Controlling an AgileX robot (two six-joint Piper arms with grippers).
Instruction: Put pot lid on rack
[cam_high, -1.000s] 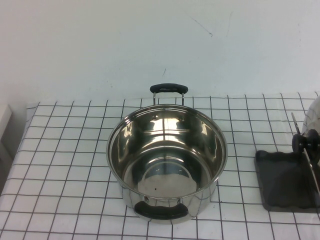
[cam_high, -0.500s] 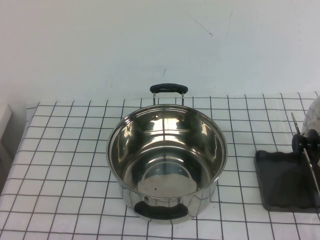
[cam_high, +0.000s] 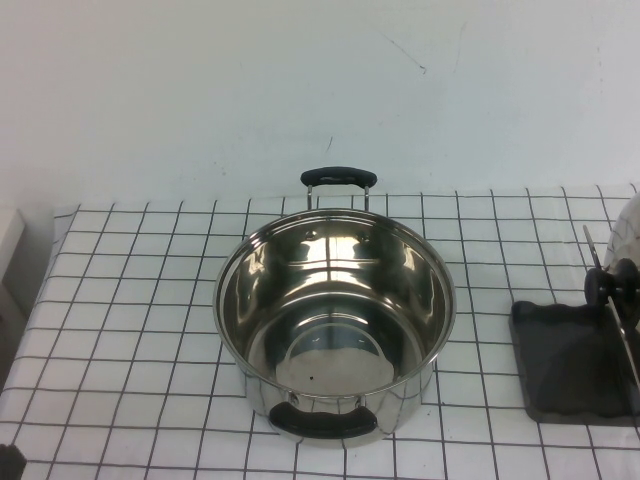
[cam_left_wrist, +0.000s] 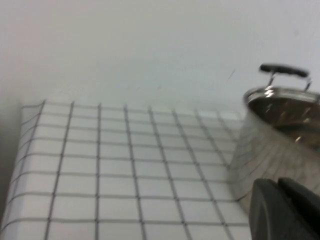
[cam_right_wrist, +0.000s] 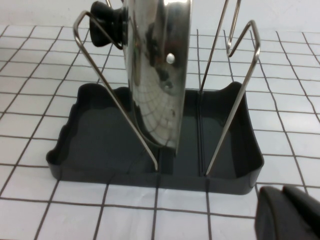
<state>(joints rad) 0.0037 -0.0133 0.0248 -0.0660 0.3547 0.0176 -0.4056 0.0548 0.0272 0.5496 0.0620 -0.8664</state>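
With the pot lid (cam_right_wrist: 157, 75) standing on edge in the rack (cam_right_wrist: 150, 150) at the table's right, the task looks done; the left gripper (cam_left_wrist: 286, 210) sits near the pot (cam_high: 335, 320), the right gripper (cam_right_wrist: 290, 212) near the rack, neither holding anything, both fully shut.

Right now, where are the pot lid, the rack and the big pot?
pot lid (cam_right_wrist: 152, 75): right wrist view, on its shiny underside.
rack (cam_right_wrist: 100, 145): right wrist view, on its dark tray floor.
pot (cam_high: 335, 300): high view, on its inner wall.

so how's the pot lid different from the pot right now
The pot lid stands on edge between the rack's wire bars at the table's right edge; the pot sits upright and open mid-table. The pot lid has one black knob, the pot two black loop handles. Both are shiny steel. The left claw is beside the pot, the right claw near the rack.
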